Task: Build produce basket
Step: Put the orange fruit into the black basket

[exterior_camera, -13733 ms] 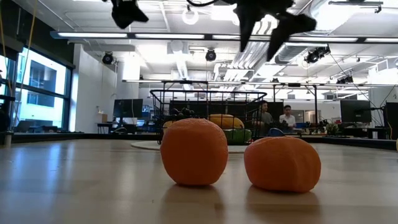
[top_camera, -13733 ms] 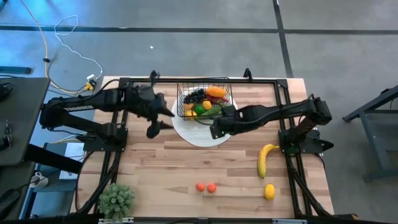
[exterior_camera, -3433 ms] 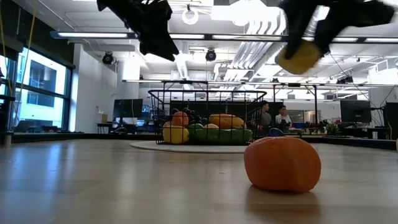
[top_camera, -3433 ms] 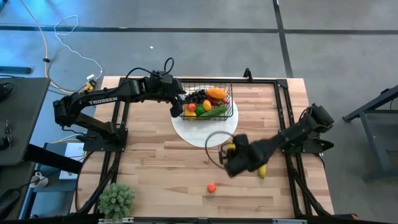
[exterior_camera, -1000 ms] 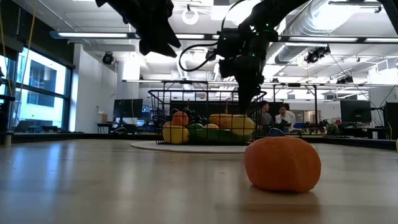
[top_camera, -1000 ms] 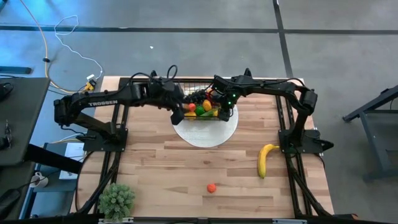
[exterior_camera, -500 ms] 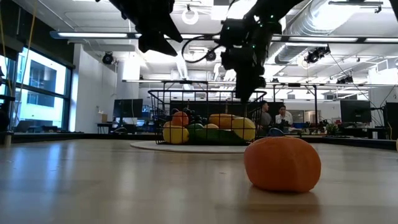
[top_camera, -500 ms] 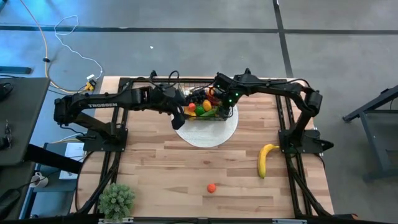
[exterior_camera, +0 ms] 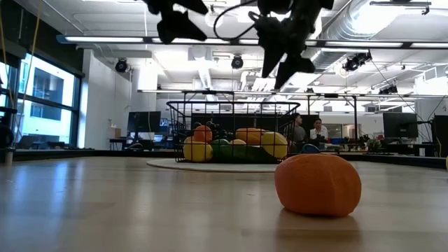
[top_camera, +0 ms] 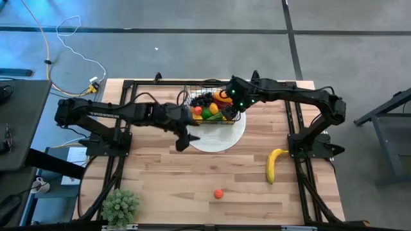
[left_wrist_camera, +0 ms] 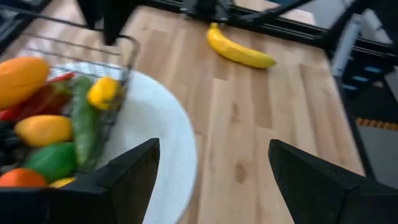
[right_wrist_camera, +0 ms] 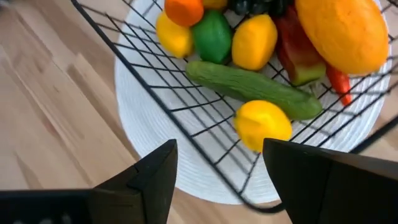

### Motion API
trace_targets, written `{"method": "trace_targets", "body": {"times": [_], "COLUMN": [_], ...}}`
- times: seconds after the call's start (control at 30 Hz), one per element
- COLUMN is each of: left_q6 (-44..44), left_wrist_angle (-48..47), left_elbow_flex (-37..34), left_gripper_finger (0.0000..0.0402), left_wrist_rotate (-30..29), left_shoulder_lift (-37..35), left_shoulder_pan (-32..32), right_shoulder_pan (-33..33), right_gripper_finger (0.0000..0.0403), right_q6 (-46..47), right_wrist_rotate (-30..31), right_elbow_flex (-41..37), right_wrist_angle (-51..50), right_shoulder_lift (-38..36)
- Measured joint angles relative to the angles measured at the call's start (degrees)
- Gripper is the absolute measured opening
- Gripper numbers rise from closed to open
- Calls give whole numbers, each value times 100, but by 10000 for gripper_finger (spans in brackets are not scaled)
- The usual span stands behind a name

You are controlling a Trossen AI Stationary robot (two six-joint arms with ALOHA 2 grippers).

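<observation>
Nearest the low camera, a single orange fruit [exterior_camera: 318, 184] lies on the wooden counter [top_camera: 192, 173], with a spiky potted plant [top_camera: 121, 206] at the near left corner and a banana [top_camera: 275, 164] lying alone toward the right edge. Farther back, a round white plate [top_camera: 215, 140] carries the black wire basket [top_camera: 212, 106]. The basket holds the produce [right_wrist_camera: 261, 62]: a cucumber [right_wrist_camera: 252, 89], lemons, a lime [right_wrist_camera: 212, 36], dark grapes, a red chilli and a large orange piece. One lemon [right_wrist_camera: 263, 124] rests against the mesh beside the cucumber.

The left tool [top_camera: 182, 137] hovers over the plate's left edge, just outside the basket, fingers spread and empty. The right tool [top_camera: 234, 97] hangs above the basket's right side, released, holding nothing. Neither tool blocks the basket in the low view; both appear above it.

Compared with a second ago, the right tool has kept about the same height over the basket's contents, and the left tool has drawn back off the basket rim toward the near side. In the room beyond, people sit at distant desks.
</observation>
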Motion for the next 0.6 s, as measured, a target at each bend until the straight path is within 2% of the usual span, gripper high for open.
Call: {"method": "trace_targets", "body": {"times": [0.27, 0.6], "left_q6": [-17, -15], "left_wrist_angle": [97, 851], "left_elbow_flex": [0, -2], "left_gripper_finger": [291, 291], "left_wrist_rotate": [-419, -956], "left_shoulder_lift": [39, 577], "left_shoulder_pan": [-904, -1872], "right_shoulder_pan": [694, 1507], "right_gripper_finger": [216, 216], "right_q6": [1549, 2683], "right_wrist_rotate": [487, 966], "right_elbow_flex": [0, 0], "right_wrist_angle": [7, -3], "right_shoulder_lift": [-211, -203]}}
